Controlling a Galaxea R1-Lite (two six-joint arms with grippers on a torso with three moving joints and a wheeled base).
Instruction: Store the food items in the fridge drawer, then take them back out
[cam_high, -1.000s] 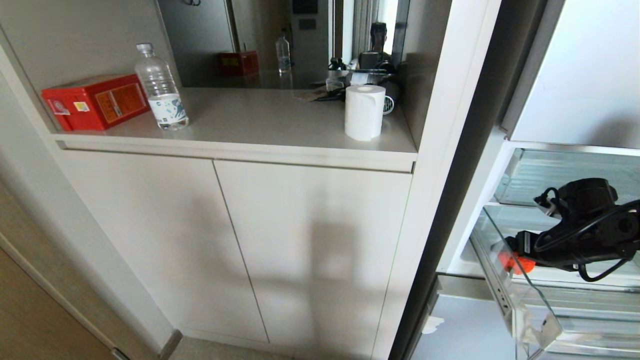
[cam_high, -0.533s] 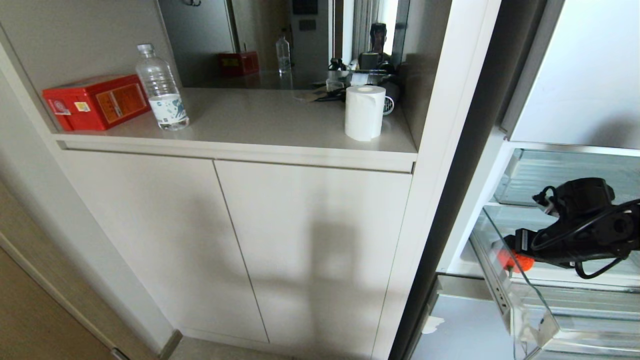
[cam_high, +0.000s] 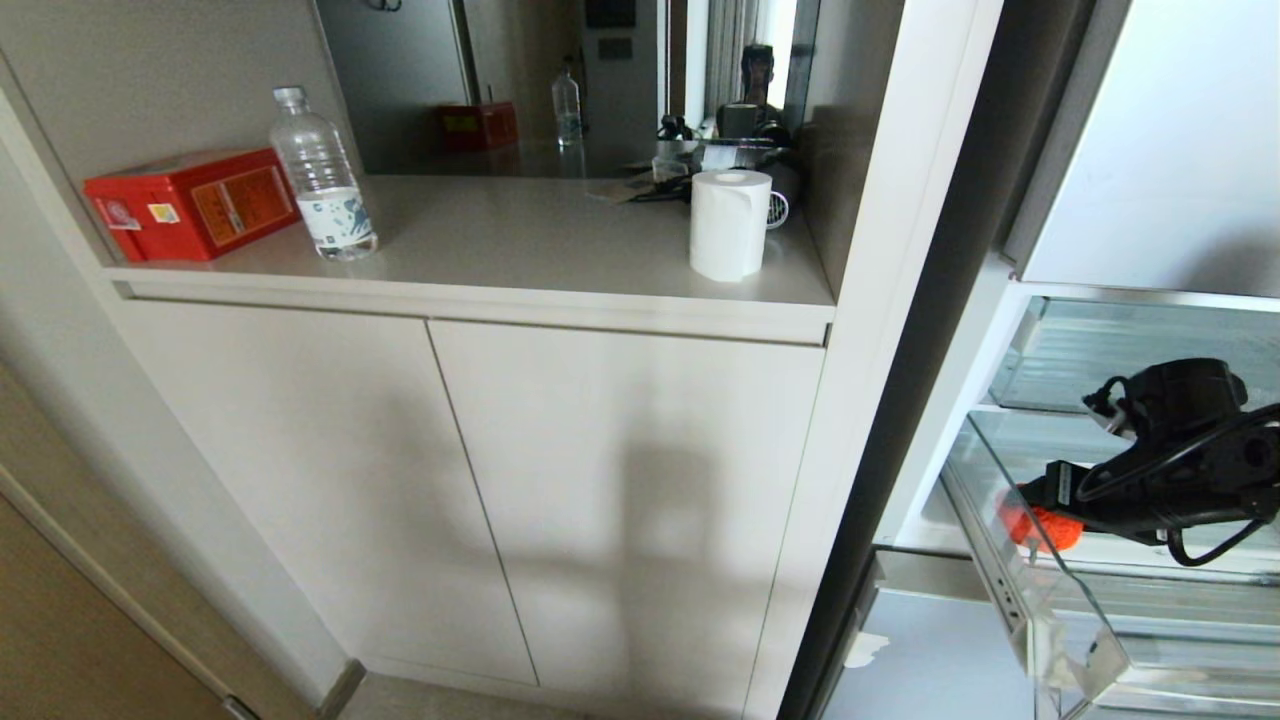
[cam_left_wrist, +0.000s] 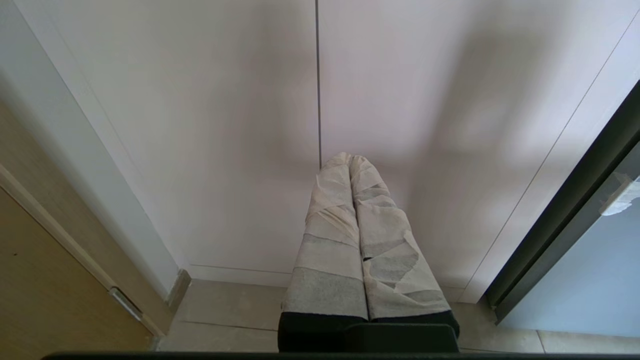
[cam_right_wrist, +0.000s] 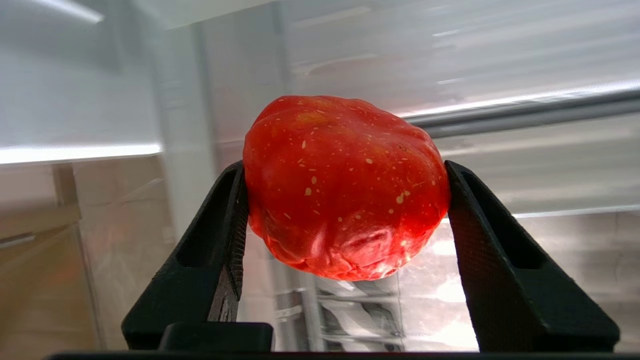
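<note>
One food item, a red speckled fruit, sits between the black fingers of my right gripper, which touch it on both sides. In the head view that gripper reaches into the pulled-out clear fridge drawer at the far right. The fruit shows as a red patch behind the drawer's side wall. My left gripper, its fingers wrapped in white tape, hangs shut in front of the lower cabinet doors, holding nothing.
A counter carries a red box, a water bottle and a paper roll. White cabinet doors stand below it. A shallower clear bin sits above the drawer.
The right gripper's fingers have come together onto the red fruit, and the gripper with the fruit has shifted slightly rightward inside the drawer. The left arm has not moved.
</note>
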